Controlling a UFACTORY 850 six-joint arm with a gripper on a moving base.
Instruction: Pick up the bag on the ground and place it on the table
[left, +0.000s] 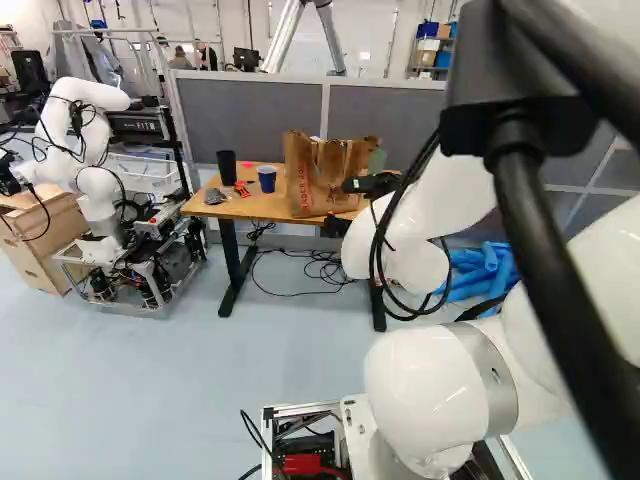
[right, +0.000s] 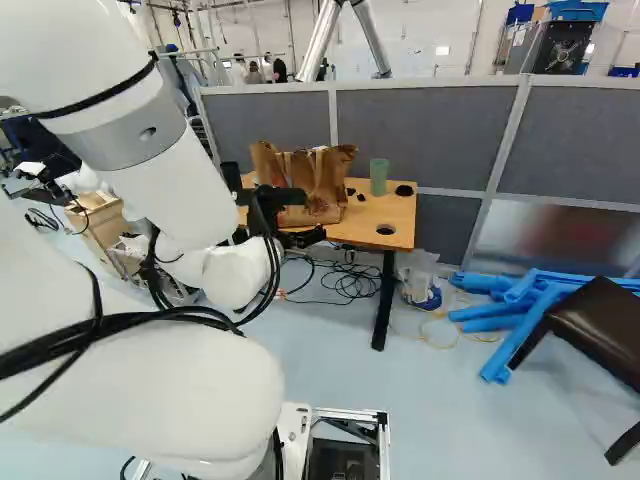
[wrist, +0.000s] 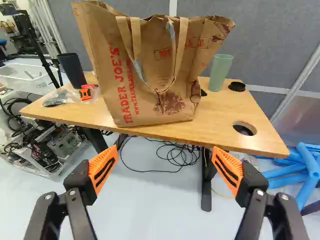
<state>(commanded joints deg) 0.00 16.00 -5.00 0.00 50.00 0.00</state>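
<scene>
The brown paper bag (left: 318, 175) stands upright on the wooden table (left: 240, 207), near its front edge. In the right base view my gripper (right: 300, 238) is in front of the bag, partly hidden by the arm. The wrist view gives the gripper (wrist: 164, 167) wide open, its orange pads far apart with nothing between them. Ahead of the fingers is the bag (wrist: 150, 75), its two handles hanging down over its front face, resting on the table (wrist: 200, 131). Bag and fingers do not touch.
On the table are a black cup (wrist: 72, 70), a green cup (wrist: 220, 72), an orange-and-black tool (wrist: 85, 94) and a blue cup (left: 267, 179). Cables (wrist: 175, 156) lie beneath. Blue tubes (right: 520, 300) and a dark seat (right: 595, 330) are right. Another robot (left: 95, 180) stands left.
</scene>
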